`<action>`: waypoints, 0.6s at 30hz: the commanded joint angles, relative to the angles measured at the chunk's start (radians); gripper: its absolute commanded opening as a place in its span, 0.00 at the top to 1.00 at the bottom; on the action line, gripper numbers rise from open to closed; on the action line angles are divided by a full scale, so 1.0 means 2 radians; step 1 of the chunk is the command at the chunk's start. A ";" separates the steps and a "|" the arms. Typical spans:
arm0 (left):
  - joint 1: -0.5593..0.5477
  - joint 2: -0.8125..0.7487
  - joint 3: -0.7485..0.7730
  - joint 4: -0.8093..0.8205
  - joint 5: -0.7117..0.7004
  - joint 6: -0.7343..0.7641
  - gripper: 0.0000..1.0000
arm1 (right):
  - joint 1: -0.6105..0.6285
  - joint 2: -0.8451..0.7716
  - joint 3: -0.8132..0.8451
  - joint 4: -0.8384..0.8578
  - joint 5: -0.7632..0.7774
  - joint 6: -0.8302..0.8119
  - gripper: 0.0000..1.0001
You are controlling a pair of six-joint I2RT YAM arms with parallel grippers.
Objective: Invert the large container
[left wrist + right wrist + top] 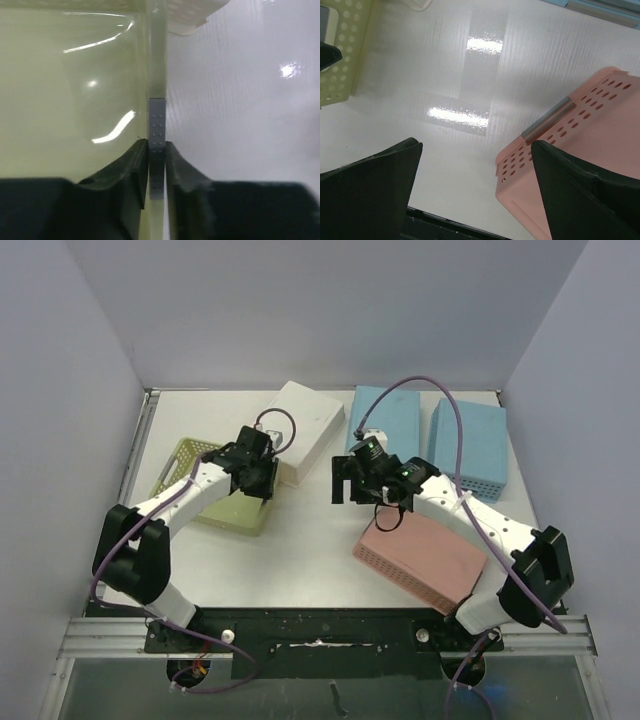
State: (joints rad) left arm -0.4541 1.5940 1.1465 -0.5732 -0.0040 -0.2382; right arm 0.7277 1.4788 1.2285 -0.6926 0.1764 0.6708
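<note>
My left end effector (156,150) is pinching the thin right-hand wall of the yellow-green container (75,100). One black finger (125,170) is inside the wall and the other outside, both pressed against it. A narrow grey strip (157,130) marked with small dots runs along the wall's top edge between them. The plastic is smooth and glossy, with curved streaks of light across the flat inner floor.

From the overhead view the yellow-green container (190,462) is rectangular, its side walls are punched with rows of small round holes, and it sits open side up at the left of the white worktop (300,550). My left end effector (258,478) is at its right edge. Just beyond it lies a white container (310,420) with rounded corners and small holes in its side.

My right end effector (475,145) hangs spread wide over bare worktop (460,75), holding nothing. The surface there is finely ribbed and shiny. To its right is a pink container (580,135) with its solid base uppermost and oval slots in its sides. A short grey bar (547,120) is set midway along the pink container's side wall. The perforated yellow-green wall (342,50) shows at the far left of that view.

Two pale blue containers (390,415) (472,445) lie side by side at the back right, both flat-topped and rectangular.
</note>
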 commanded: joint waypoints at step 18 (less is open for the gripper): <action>0.002 -0.092 0.263 -0.118 0.201 -0.117 1.00 | -0.027 0.021 -0.076 0.008 -0.021 -0.013 0.02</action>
State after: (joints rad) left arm -0.4603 1.4349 1.5414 -0.8097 0.2115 -0.3893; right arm 0.7136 1.5631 1.1313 -0.6525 0.1047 0.6621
